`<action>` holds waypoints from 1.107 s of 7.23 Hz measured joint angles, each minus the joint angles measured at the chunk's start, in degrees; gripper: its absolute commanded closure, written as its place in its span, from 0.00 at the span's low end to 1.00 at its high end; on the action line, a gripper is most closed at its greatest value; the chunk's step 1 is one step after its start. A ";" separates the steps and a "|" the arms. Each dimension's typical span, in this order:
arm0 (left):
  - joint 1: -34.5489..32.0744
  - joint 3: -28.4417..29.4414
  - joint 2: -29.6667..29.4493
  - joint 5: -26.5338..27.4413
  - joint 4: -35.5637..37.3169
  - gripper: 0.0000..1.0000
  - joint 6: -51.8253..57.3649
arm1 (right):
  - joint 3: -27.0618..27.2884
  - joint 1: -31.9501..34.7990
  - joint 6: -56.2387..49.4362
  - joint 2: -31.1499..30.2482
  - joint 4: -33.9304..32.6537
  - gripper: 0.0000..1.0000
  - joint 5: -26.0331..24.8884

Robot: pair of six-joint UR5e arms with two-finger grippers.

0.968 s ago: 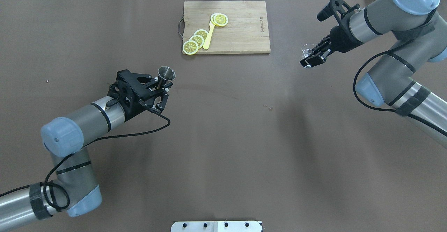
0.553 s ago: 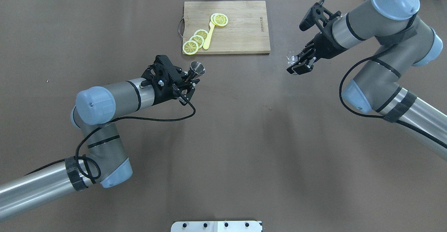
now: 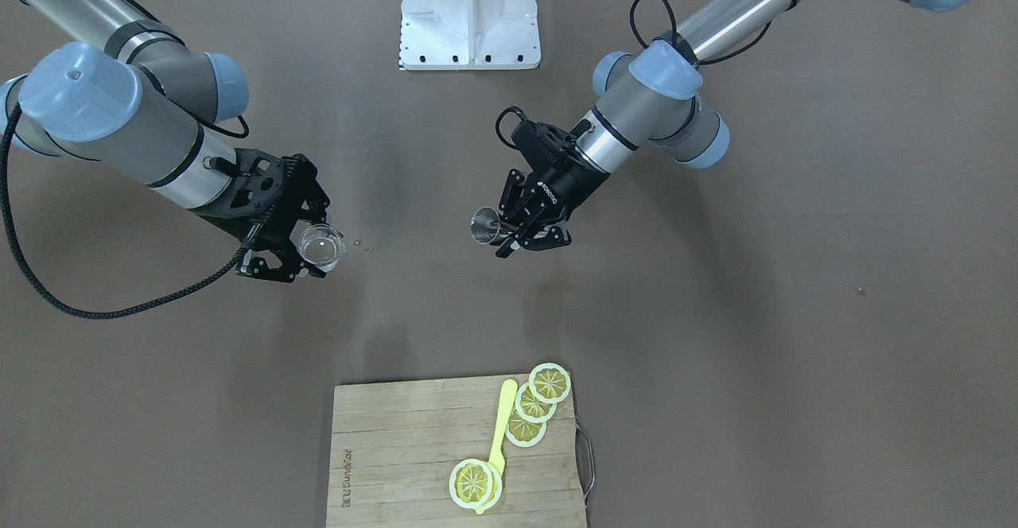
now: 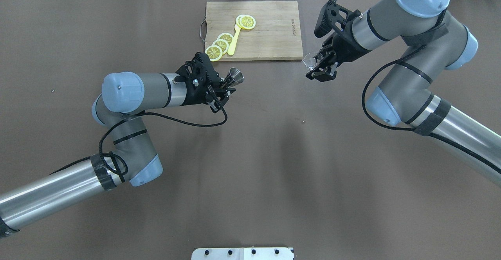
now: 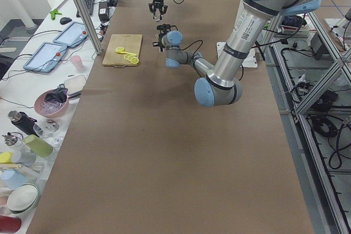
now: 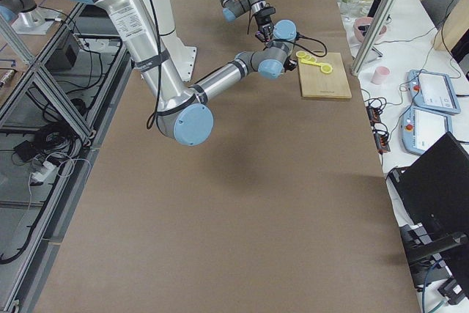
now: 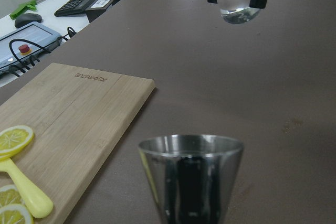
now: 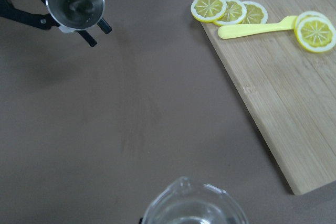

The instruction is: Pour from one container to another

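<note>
The brown table (image 4: 250,166) is carrying a wooden cutting board (image 4: 270,37) at its far edge. The left gripper (image 4: 228,87) is clamping a steel jigger (image 4: 236,76) near the board's front edge. The right gripper (image 4: 320,67) is gripping a clear glass cup (image 4: 310,59) by the board's corner (both vessels aloft, well apart). Lemon slices (image 4: 219,45) are lying on the board.

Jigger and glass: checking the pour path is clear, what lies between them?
Nothing: just table, with tiny specks, under the gap from jigger to glass, in the front-facing view.
</note>
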 measured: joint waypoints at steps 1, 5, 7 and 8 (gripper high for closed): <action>-0.39 0.21 -0.01 -2.24 -0.11 1.00 0.75 | 0.99 -0.61 -1.53 0.12 -0.64 1.00 -1.32; -0.54 0.03 1.02 -8.33 -1.92 1.00 1.21 | 3.47 -3.93 -2.09 0.86 -2.71 1.00 -5.85; 0.77 1.25 0.45 -9.35 -2.68 1.00 1.26 | 6.79 -5.13 -1.99 -0.49 -6.97 1.00 -6.04; 1.26 2.87 -1.09 -9.98 -2.82 1.00 1.46 | 8.23 -5.76 -1.97 -0.80 -9.27 1.00 -6.09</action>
